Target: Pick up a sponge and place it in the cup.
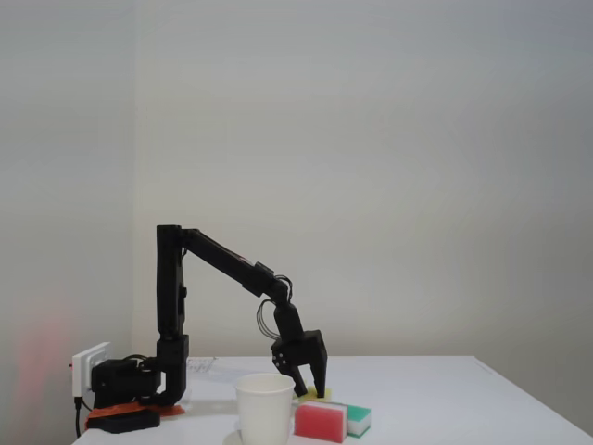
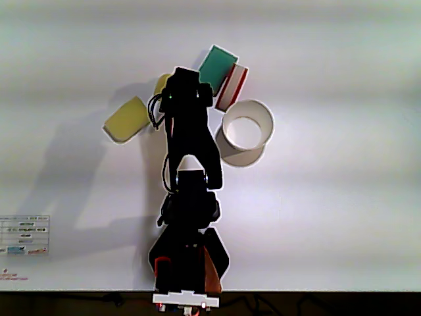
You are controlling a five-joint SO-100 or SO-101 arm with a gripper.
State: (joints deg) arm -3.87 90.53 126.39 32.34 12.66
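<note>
Jaws on your gripper (image 1: 310, 393) are spread apart, pointing down at the surface (image 1: 445, 399), straddling a yellow sponge (image 1: 324, 394) without closing on it. From above, most of that sponge (image 2: 160, 83) is hidden under the arm. You've got another yellow sponge (image 2: 126, 118) lying further left. The cup (image 2: 247, 125) stands upright just right of the arm, with the red-and-white sponge (image 2: 231, 87) and green-and-white sponge (image 2: 218, 64) right beside it.
</note>
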